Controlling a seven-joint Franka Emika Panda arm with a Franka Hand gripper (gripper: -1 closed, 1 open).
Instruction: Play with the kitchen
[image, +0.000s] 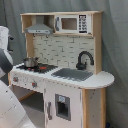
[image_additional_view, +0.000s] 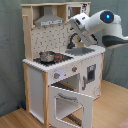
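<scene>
Reaching across the kitchen (image_additional_view: 60, 75) from three o'clock in the second exterior view, the arm (image_additional_view: 100, 25) hangs in front of it, not yet at the faucet (image_additional_view: 74, 39) — probably to work it. Its fingers are open. A pot (image_additional_view: 46, 56) sits on the stove at nine o'clock, and the oven door (image_additional_view: 72, 102) hangs open at six — blocking low approaches.

A grey curtain (image: 114, 50) hangs as the backdrop in both exterior views. In the second exterior view, a light wooden floor (image_additional_view: 15, 119) shows below, meeting the grey-green wall (image_additional_view: 10, 55) behind it.
</scene>
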